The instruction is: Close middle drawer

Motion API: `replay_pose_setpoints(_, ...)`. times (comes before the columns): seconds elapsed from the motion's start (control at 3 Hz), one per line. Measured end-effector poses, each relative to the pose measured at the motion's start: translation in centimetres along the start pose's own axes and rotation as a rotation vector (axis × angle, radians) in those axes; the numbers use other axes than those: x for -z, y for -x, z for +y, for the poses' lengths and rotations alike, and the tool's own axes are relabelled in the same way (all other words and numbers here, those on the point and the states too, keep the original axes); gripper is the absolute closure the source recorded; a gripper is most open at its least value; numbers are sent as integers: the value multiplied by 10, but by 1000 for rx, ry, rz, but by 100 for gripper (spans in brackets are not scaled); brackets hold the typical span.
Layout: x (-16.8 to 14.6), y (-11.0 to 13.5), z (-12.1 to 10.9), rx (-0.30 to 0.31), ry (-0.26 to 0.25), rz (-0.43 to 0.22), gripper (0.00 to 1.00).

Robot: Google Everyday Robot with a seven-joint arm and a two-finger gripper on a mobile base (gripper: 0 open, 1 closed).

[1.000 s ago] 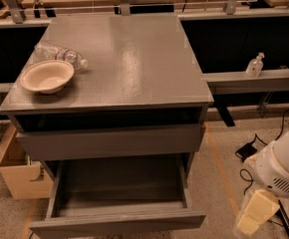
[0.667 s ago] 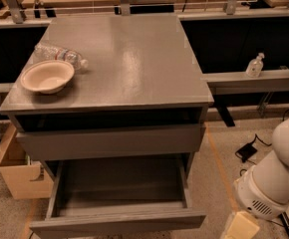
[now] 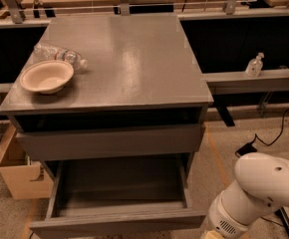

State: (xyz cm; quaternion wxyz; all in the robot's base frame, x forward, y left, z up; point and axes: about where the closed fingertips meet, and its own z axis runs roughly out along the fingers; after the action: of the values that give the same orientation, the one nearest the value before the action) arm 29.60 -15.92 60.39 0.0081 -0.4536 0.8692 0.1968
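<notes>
middle drawer [image 3: 120, 195] open | hand [image 3: 211, 235] beside its right front corner | grip: cannot tell

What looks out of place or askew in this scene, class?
The middle drawer is pulled out, and a plastic bottle lies on its side beside the bowl. The claw sits low by the drawer's right corner.

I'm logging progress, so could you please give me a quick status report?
Gripper at bottom edge, just right of the middle drawer. Drawer open, pulled out, nothing seen inside. No obstruction visible.
</notes>
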Motion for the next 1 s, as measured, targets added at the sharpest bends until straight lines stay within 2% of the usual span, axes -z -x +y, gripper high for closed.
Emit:
replay_pose_setpoints(0.33,-41,6,-7,-26,39,-45,19)
replay_pose_setpoints(1.0,-43,6,-7,-26,41,-47,65)
